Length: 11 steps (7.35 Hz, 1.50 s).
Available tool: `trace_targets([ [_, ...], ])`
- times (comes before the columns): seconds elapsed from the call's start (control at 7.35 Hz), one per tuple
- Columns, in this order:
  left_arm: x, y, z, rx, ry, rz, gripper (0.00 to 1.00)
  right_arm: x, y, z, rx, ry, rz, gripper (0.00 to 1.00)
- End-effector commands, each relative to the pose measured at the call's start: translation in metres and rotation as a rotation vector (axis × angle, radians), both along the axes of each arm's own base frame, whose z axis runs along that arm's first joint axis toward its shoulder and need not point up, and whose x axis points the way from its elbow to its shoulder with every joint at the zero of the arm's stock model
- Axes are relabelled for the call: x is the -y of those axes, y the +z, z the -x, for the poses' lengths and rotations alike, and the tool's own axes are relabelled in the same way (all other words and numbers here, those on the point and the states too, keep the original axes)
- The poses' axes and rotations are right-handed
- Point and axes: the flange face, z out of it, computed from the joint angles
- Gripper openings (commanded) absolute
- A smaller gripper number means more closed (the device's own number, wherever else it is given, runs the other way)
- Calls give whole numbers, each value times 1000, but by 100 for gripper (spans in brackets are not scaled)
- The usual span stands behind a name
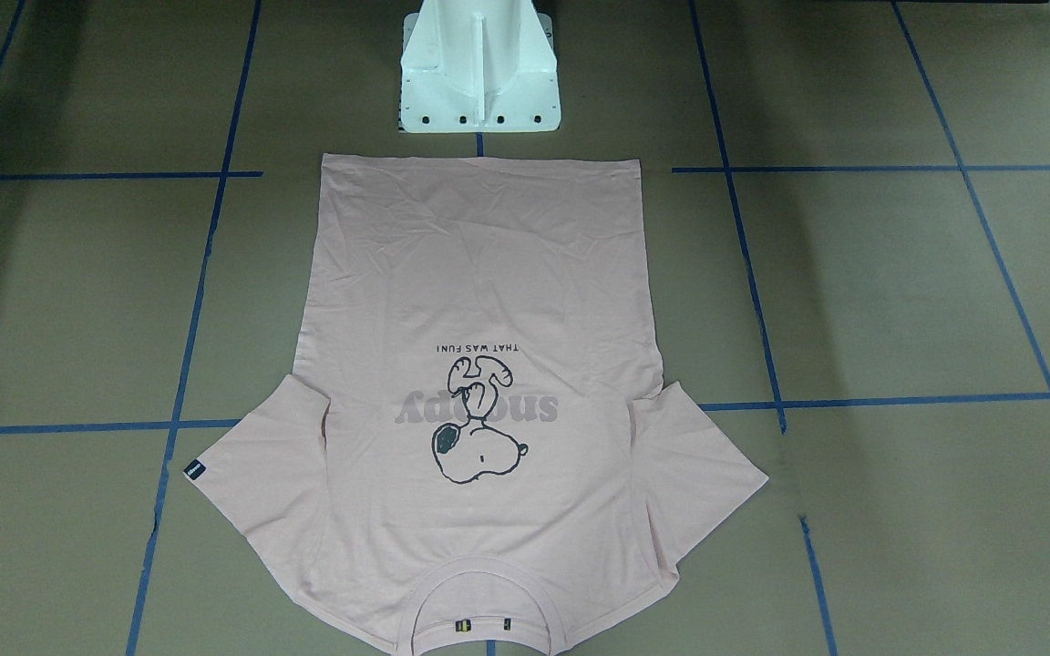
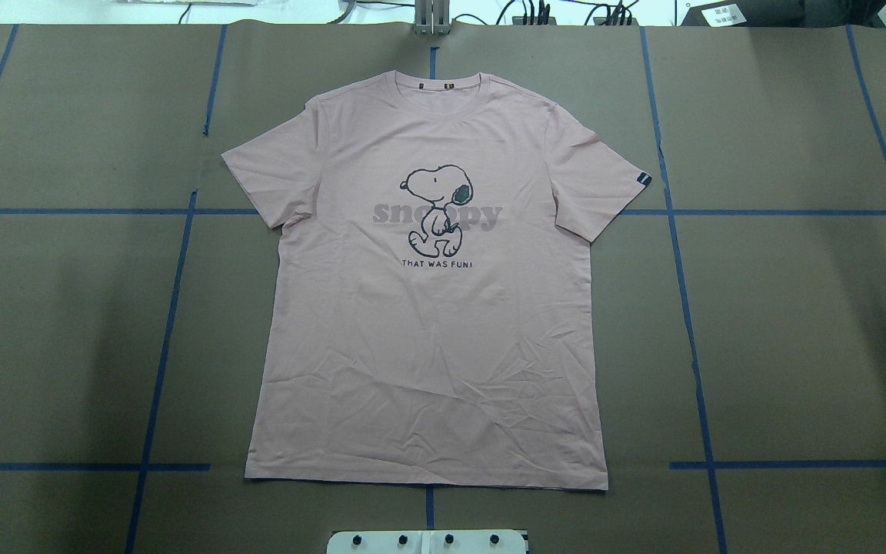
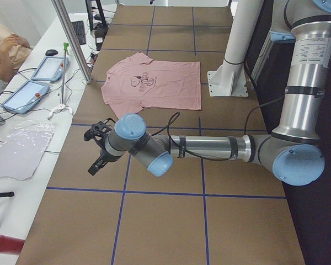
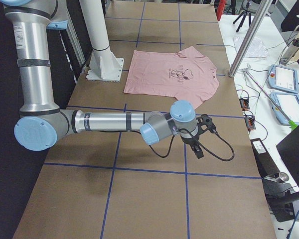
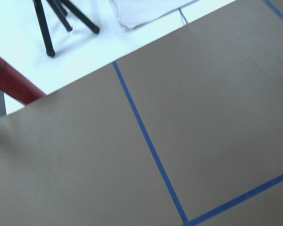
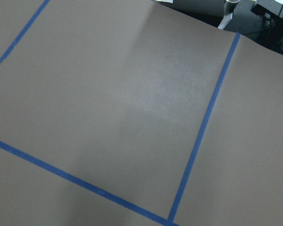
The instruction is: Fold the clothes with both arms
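The pale pink T-shirt (image 2: 428, 338) lies flat and spread out, print side up, in the middle of the brown table, collar at the far edge and hem near the robot. It also shows in the front view (image 1: 479, 273), the left view (image 3: 165, 88) and the right view (image 4: 159, 74). The beagle print (image 2: 437, 208) sits on the chest and a small black tag (image 2: 644, 179) on one sleeve. My left gripper (image 3: 96, 149) hangs over bare table well aside of the shirt; my right gripper (image 4: 199, 135) likewise on the other side. I cannot tell whether either is open or shut.
The white pedestal (image 1: 479, 73) stands just behind the shirt's hem. Blue tape lines (image 2: 689, 331) grid the table. Tablets (image 3: 41, 74), a metal pole (image 3: 71, 38) and cables lie along the operators' side; a person (image 3: 3, 49) sits there. A red cylinder (image 5: 12, 82) lies off the table.
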Motion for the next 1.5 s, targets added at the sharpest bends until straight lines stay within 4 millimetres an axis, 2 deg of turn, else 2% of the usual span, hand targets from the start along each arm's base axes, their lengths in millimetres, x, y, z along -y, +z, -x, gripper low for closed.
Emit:
trace_targets([
  [0.0,11,-14,-10,-6,17,-54,100,37,-66,54,117,40,59,100],
  [0.14,11,-15,-15,-16,16,-54,100,50,-99,98,189,85,126,100],
  [0.27,10,-20,-25,-40,42,-53,100,55,-124,158,231,102,126,100],
  [0.41,8,-21,-37,-64,82,-60,100,60,-150,223,230,198,144,100],
  [0.54,8,-20,-43,-66,94,-69,100,57,-170,284,225,268,150,100],
  [0.68,7,-19,-43,-65,93,-68,100,58,-177,328,218,296,162,96],
  [0.82,7,-19,-43,-66,92,-67,100,62,-171,359,210,309,213,86],
  [0.95,7,-19,-43,-65,93,-68,100,70,-167,368,191,292,231,81],
  [1.22,6,-18,-43,-65,93,-68,100,81,-148,387,135,169,275,81],
  [1.36,6,-18,-43,-65,93,-71,100,78,-142,388,125,158,275,81],
])
